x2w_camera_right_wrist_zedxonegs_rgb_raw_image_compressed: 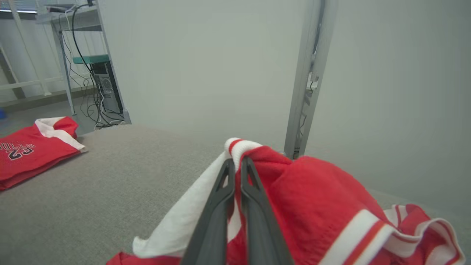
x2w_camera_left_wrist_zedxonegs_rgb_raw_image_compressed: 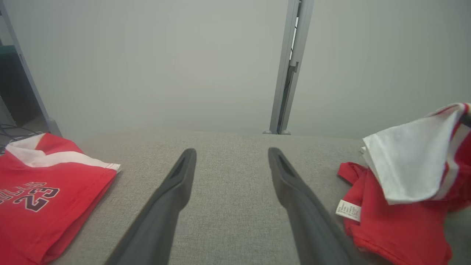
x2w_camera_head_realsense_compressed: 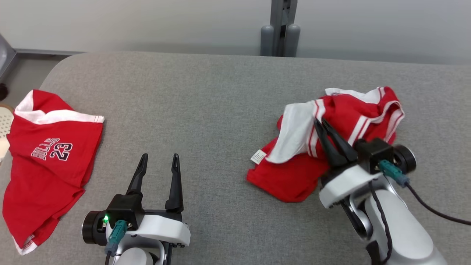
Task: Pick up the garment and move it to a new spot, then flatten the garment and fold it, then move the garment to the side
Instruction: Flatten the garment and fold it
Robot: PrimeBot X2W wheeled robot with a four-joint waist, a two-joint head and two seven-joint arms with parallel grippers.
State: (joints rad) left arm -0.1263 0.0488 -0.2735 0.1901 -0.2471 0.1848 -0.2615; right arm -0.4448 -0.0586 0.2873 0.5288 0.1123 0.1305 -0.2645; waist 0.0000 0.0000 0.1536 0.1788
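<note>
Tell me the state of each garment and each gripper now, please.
crumpled garment: bunched up, not flattened, pinched at its striped edge.
printed garment: lying flat, nothing touching it.
left gripper: open, holding nothing.
right gripper: shut on the crumpled garment.

table: grey padded (x2w_camera_head_realsense_compressed: 206, 110) | red jersey, folded, printed 23 (x2w_camera_head_realsense_compressed: 48, 173) | metal post (x2w_camera_head_realsense_compressed: 281, 25) | computer tower (x2w_camera_right_wrist_zedxonegs_rgb_raw_image_compressed: 105, 86)

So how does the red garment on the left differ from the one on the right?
The left garment lies flat with its 23 print showing; the right garment is bunched in a heap, a label showing. The left garment is untouched; the right claw is shut on the right garment's striped edge. Both are red with white.
</note>
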